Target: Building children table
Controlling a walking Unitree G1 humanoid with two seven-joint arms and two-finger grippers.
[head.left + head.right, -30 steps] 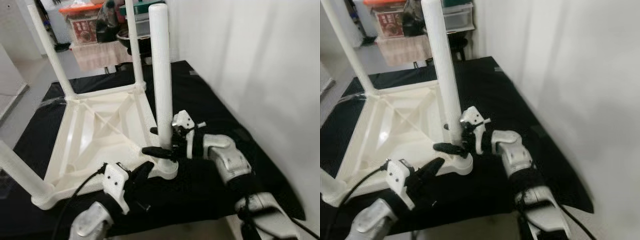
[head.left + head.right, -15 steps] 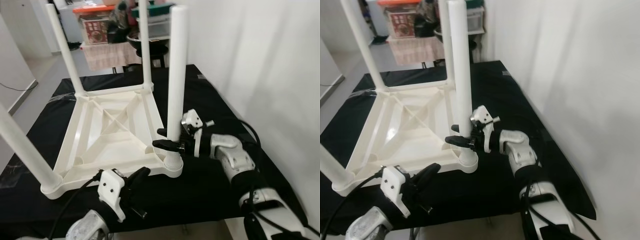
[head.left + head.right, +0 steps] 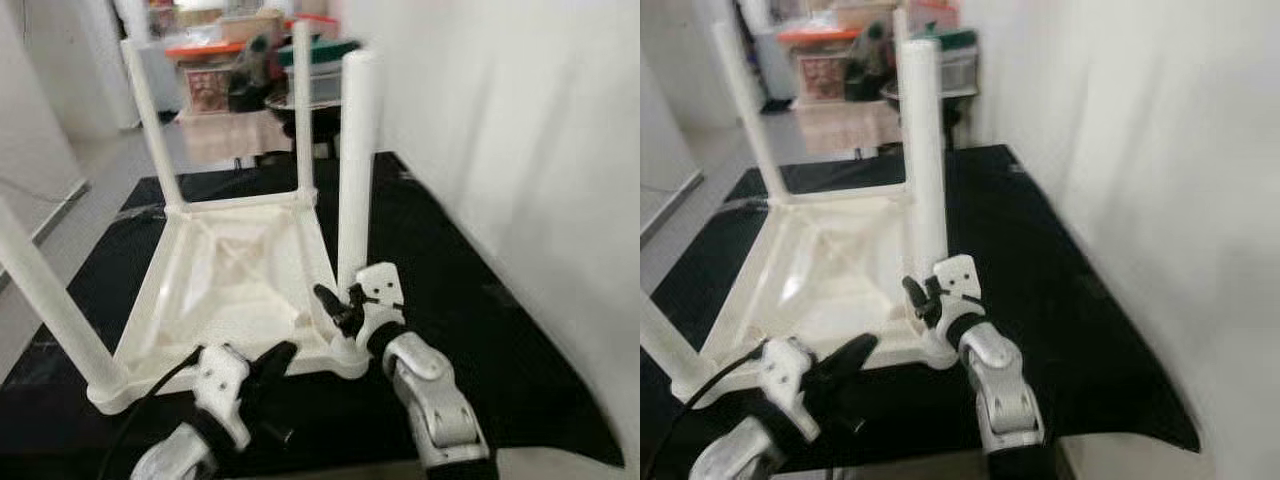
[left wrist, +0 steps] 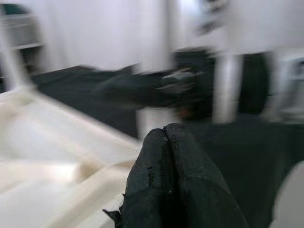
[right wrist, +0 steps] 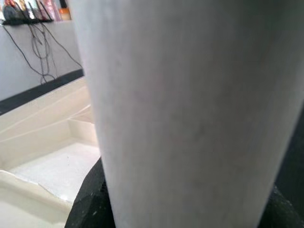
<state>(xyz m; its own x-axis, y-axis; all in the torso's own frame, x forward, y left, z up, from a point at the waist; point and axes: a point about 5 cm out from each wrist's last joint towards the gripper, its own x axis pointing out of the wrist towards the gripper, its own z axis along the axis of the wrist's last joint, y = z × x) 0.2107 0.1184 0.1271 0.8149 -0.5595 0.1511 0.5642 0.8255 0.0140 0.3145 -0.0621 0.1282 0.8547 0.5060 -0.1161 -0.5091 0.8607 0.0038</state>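
Observation:
The white children's table (image 3: pixel 235 280) lies upside down on a black mat (image 3: pixel 450 280), all its legs pointing up. My right gripper (image 3: pixel 340 308) is at the foot of the near right leg (image 3: pixel 355 150), just above its socket. In the right wrist view that leg (image 5: pixel 190 109) stands between the two black fingers (image 5: pixel 88 199), which are closed against it. My left gripper (image 3: pixel 275 358) hovers low by the table's front rim, left of that socket. Its fingertips (image 4: pixel 164 137) are pressed together and hold nothing.
A white wall or curtain (image 3: pixel 520 150) runs close along the mat's right side. Boxes and clutter (image 3: pixel 215 85) stand behind the mat. Two far legs (image 3: pixel 150 120) (image 3: pixel 303 110) and the near left leg (image 3: pixel 45 300) rise around the underside.
The camera has shifted. My right arm has swung from the leg's right side to in front of it, still at its foot. The left gripper stays by the front rim.

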